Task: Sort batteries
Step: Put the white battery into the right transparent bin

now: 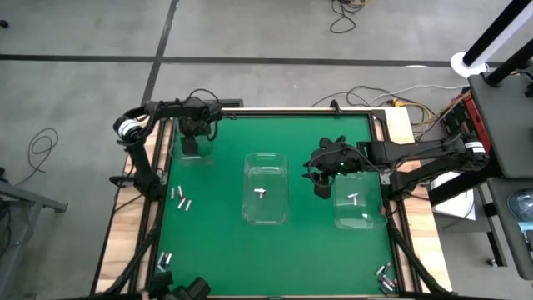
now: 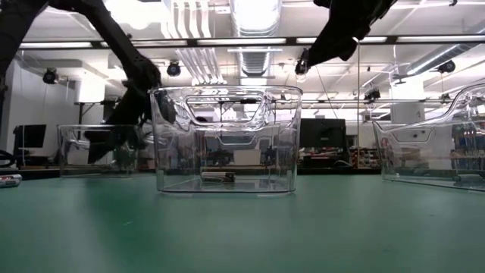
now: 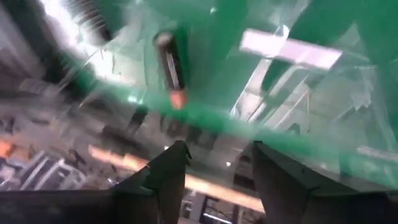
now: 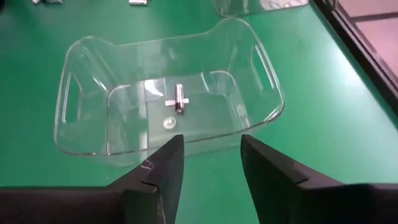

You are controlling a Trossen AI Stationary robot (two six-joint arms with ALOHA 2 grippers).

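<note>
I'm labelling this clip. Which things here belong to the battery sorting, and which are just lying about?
Job:
batteries
middle bin
right bin
left bin
left gripper
right gripper

Lying about:
floor cables

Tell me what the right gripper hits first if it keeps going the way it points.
Probably the near wall of the middle clear bin: the right gripper, fingers open and empty, points at it, with a battery on the bin's floor beyond. Depth is uncertain.

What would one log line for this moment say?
left gripper: open, over left bin | right gripper: open, empty | middle bin: one battery inside
</note>
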